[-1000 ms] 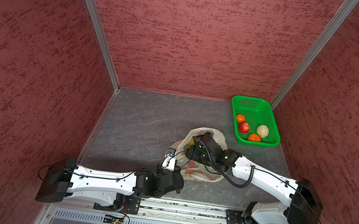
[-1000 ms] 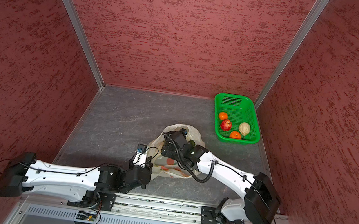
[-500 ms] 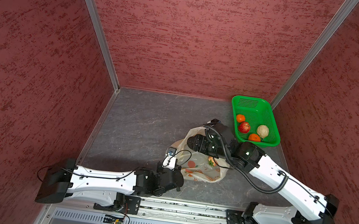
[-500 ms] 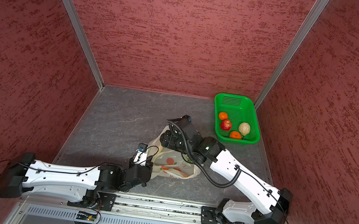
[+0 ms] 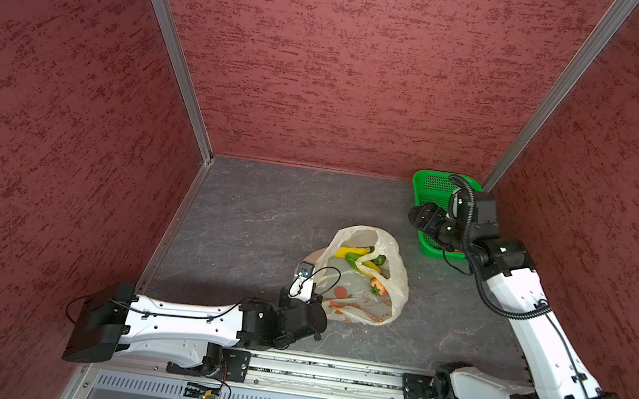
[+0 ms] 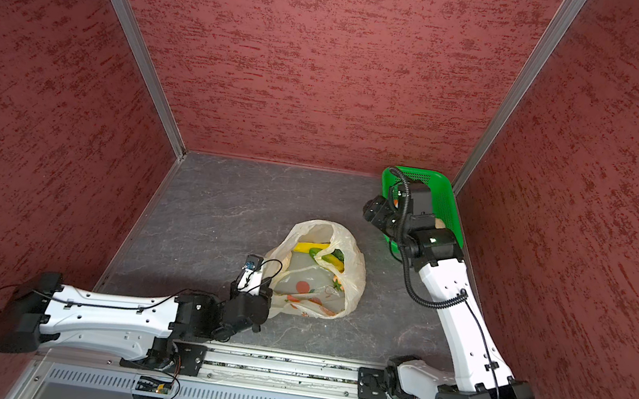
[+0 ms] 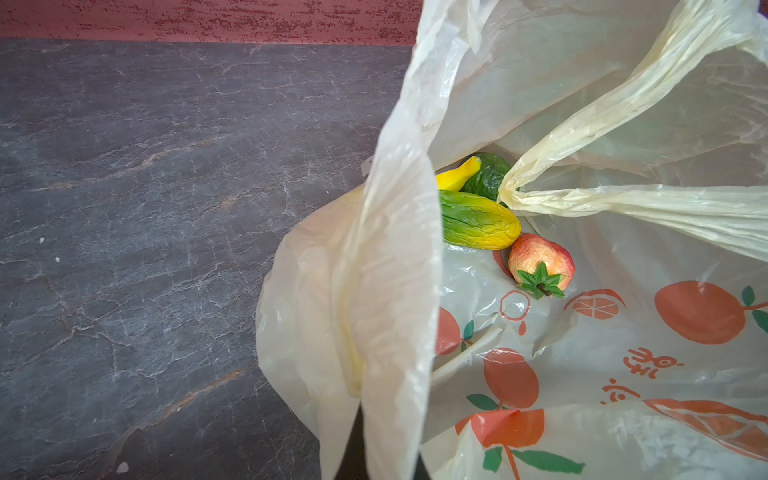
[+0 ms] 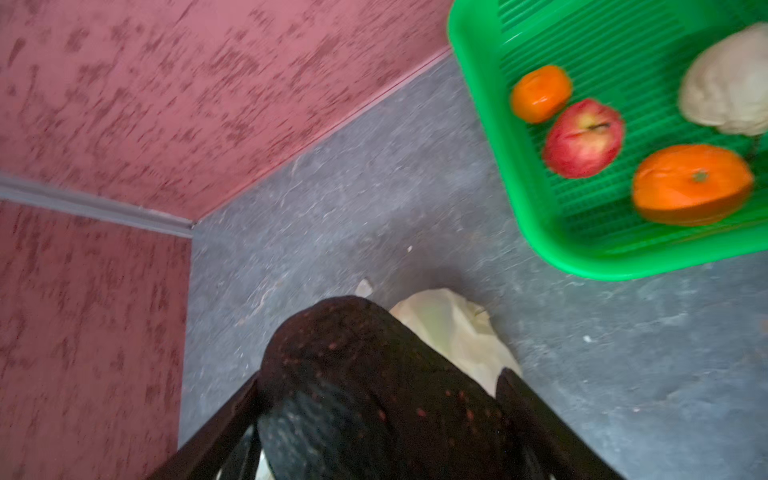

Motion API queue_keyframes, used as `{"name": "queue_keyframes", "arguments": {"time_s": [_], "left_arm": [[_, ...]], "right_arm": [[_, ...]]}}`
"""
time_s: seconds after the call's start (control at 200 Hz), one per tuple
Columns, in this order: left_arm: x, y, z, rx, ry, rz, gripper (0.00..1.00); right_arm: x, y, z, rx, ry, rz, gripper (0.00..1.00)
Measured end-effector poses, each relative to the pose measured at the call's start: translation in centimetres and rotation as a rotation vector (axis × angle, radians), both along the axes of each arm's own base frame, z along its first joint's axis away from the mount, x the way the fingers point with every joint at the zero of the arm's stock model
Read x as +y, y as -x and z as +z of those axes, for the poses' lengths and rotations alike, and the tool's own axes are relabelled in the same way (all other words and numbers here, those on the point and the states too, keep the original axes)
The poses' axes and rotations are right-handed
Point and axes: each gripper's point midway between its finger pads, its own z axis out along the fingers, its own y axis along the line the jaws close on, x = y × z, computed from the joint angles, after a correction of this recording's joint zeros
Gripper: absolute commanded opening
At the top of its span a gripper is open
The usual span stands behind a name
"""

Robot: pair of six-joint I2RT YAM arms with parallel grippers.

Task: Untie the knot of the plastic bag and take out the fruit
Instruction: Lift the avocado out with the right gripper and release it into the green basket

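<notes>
The plastic bag (image 5: 392, 289) (image 6: 356, 274) lies open mid-floor, cream with orange prints. No knot shows; a handle loop (image 7: 623, 120) hangs loose. My left gripper (image 5: 320, 295) (image 7: 374, 457) is shut on the bag's near rim, which drapes over the jaws and hides them. Inside lie fruit: a yellow banana (image 7: 457, 176), a dark green piece (image 7: 488, 174), a yellow-green mango (image 7: 478, 220) and a small red one (image 7: 540, 262). My right gripper (image 5: 418, 217) (image 8: 378, 376) holds a dark avocado (image 8: 365, 365), raised at the near-left side of the green basket (image 5: 435, 182).
The green basket (image 8: 478, 83) stands in the back right corner against the red wall. It holds two oranges (image 8: 540, 93) (image 8: 690, 183), a red apple (image 8: 582, 139) and a cream bumpy fruit (image 8: 727, 83). Red walls enclose three sides; a metal rail (image 5: 328, 373) runs along the front.
The right arm has come out of the bag with the dark avocado and swung up and back-right to the basket. The left gripper has stayed on the bag's rim.
</notes>
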Motion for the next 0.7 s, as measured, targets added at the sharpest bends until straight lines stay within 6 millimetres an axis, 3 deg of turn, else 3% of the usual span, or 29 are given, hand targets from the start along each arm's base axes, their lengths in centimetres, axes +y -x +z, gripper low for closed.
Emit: {"name": "queue_keyframes", "arguments": {"time_s": [0.11, 0.276, 0.501, 0.701], "left_arm": [[0.0, 0.0, 0.0, 0.001, -0.001, 0.000, 0.00], [0.1, 0.0, -0.1, 0.003, -0.007, 0.001, 0.00], [0.2, 0.0, -0.1, 0.005, -0.010, 0.004, 0.00], [0.1, 0.0, 0.3, 0.003, -0.002, 0.009, 0.00]], "right_arm": [[-4.2, -2.4, -2.4, 0.017, 0.011, -0.092, 0.65], [-8.7, -6.4, -7.3, 0.072, 0.017, -0.190, 0.65], [-13.5, -11.4, -13.8, 0.151, 0.013, -0.284, 0.67], [-16.6, -14.9, -17.1, 0.187, 0.009, -0.333, 0.77]]}}
